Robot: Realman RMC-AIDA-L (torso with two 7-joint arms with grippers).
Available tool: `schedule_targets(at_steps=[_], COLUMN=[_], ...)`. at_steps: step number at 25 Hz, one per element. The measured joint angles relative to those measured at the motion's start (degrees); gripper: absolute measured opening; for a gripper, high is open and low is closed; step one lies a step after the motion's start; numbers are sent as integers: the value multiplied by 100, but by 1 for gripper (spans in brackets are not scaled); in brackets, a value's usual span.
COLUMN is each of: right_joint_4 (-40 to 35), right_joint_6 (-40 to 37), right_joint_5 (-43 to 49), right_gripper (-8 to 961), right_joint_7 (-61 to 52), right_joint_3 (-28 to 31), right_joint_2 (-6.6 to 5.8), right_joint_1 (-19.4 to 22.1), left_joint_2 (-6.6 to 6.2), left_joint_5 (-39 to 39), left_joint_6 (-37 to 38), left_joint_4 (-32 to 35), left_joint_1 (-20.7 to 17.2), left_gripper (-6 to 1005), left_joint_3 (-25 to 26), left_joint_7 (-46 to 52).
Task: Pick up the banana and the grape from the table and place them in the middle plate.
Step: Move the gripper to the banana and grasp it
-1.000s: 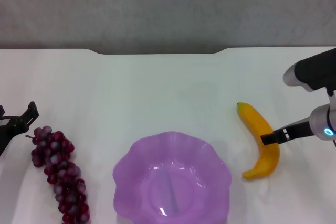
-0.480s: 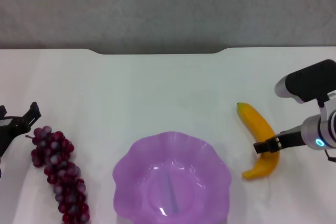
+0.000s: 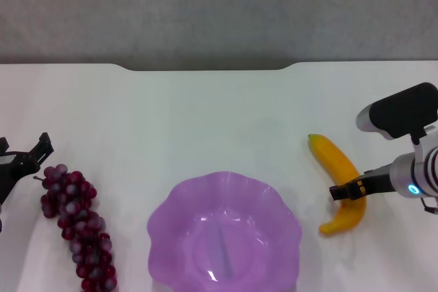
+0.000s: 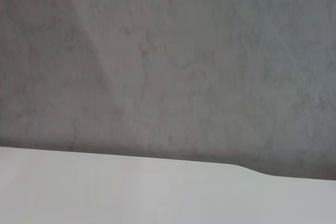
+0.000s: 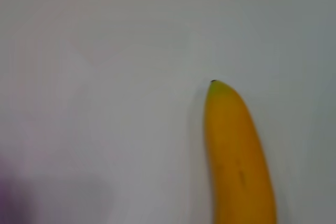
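The yellow banana (image 3: 339, 177) lies on the white table (image 3: 205, 114) at the right, its greenish tip (image 5: 218, 88) pointing away from me. My right gripper (image 3: 348, 191) reaches in from the right, and its dark end lies across the banana's middle. The bunch of dark red grapes (image 3: 76, 225) lies at the left front. My left gripper (image 3: 22, 152) stands open just left of the bunch's far end, not touching it. The purple plate (image 3: 224, 232) with the wavy rim sits between the two fruits at the front, and nothing is in it.
The table's far edge (image 3: 205, 68) has a notch and meets a grey wall (image 4: 168, 51). The left wrist view shows only that wall and a strip of tabletop.
My right gripper has slid left and slightly down across the banana, and the banana's near end has shifted a little. The left arm and the grapes have not moved.
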State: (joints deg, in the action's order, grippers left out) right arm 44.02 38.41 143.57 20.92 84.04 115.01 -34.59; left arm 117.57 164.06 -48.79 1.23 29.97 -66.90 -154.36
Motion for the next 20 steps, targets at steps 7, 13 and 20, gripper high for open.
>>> schedule_targets(at_steps=[7, 13, 20], right_joint_4=[-158, -160, -158], right_joint_6=[-277, -404, -531], right_joint_5=[-276, -295, -295], right_gripper=[877, 876, 670], right_joint_7=[0, -9, -10], right_joint_3=[-369, -437, -522], right_joint_2=[4, 4, 4], right_joint_1=[-10, 7, 37], left_joint_2=[3, 3, -2], left_joint_5=[1, 3, 3], left_joint_6=[1, 1, 4], left_joint_4=[0, 0, 0], left_joint_1=[0, -12, -40], left_gripper=[886, 886, 885], left_joint_3=[-1, 5, 26], left_joint_7=[3, 3, 3])
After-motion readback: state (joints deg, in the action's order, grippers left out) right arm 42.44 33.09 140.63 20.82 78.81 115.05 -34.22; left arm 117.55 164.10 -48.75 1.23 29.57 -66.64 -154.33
